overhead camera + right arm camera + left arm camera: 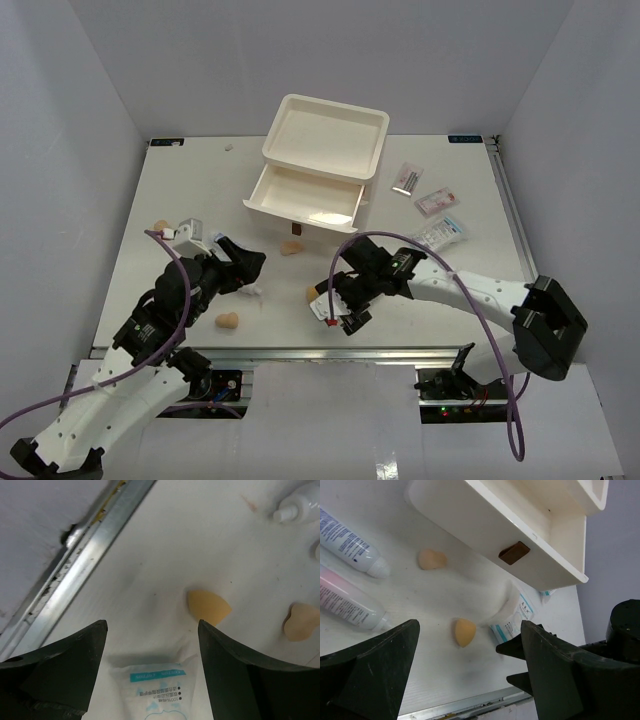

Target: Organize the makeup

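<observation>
1. The left fingers [375, 675] stood wide apart and held nothing, hanging over the white tabletop [445, 595]. A blue-printed tube [347, 542] and a pink tube [350, 602] lay ahead of them, off their left tip. A tan sponge [464, 631] lay ahead between the two tips, and a paler sponge [431, 559] lay farther ahead.
2. The cream drawer box [325, 140] sat ahead of both pairs of fingers and well apart from them. Its lower drawer [305, 195] was pulled out toward them.
3. The right fingers [60, 665] were apart, low over the tabletop, with a blue-and-white packet [160, 690] lying flat between them. I could not tell whether either finger touched it. The tan sponge lay just ahead of these fingers.
4. The step in hand looked like picking up that packet.
   - The next move would call for bringing the fingers together on a thin, slippery film.
   - They would likely need to catch an edge or bunch it, not press it flat.
   - Then would come a lift and a carry ahead to the open drawer.
5. A grey sachet [407, 178], a pink sachet [436, 201] and a second blue-and-white packet [441, 232] lay ahead and to the right of the right fingers, well apart from them.
6. The tabletop was matte white, with a metal rail [85, 555] along its near edge, just behind the right fingers. Plain pale walls [90, 100] closed it in on three sides.
</observation>
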Robot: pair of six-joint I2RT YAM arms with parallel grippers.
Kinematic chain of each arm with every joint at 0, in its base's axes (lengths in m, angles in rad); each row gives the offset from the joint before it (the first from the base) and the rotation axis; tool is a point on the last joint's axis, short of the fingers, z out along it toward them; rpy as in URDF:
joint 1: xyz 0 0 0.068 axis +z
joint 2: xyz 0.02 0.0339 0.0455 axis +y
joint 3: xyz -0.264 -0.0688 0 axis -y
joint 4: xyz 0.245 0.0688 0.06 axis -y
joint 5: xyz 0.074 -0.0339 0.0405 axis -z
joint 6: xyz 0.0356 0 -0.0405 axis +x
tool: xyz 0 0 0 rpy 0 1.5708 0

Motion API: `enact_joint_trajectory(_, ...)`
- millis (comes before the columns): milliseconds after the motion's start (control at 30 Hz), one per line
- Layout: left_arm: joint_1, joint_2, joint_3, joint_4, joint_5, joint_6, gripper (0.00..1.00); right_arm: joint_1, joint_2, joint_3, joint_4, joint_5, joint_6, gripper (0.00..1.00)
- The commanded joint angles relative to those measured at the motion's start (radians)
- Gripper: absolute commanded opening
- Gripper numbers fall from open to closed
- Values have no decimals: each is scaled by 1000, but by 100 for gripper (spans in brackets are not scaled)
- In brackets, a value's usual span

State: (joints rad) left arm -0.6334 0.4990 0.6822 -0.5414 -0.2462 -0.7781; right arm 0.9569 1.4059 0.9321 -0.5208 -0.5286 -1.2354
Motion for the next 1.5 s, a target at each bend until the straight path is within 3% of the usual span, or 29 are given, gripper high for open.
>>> enact_joint_trajectory(0, -2, -52, 59, -175, -138, -74, 93, 24, 98, 67, 211, 136, 100, 77)
enact_joint_trajectory(367, -2, -130, 76, -280, -188, -120, 93, 76, 272, 124, 306, 241, 128, 65)
enact_joint_trajectory(600, -2, -154, 69, -313, -191, -146, 93, 82, 311, 119, 309, 287, 129, 53)
enact_joint_trajectory(833, -2, -135, 39, -295, -167, -165, 93, 80, 333, 99, 315, 353, 127, 48)
enact_joint_trajectory(933, -2, -126, 20, -284, -149, -180, 93, 77, 341, 82, 312, 367, 123, 40)
enact_joint_trajectory(1133, -2, -106, -25, -267, -105, -223, 92, 66, 317, 77, 271, 313, 127, 22)
enact_joint_trajectory(1300, -2, -73, -57, -256, -84, -274, 89, 62, 235, 121, 190, 178, 190, 11)
enact_joint_trajectory(1467, -2, -30, -72, -251, -84, -344, 83, 52, 72, 166, 109, 30, 258, 9)
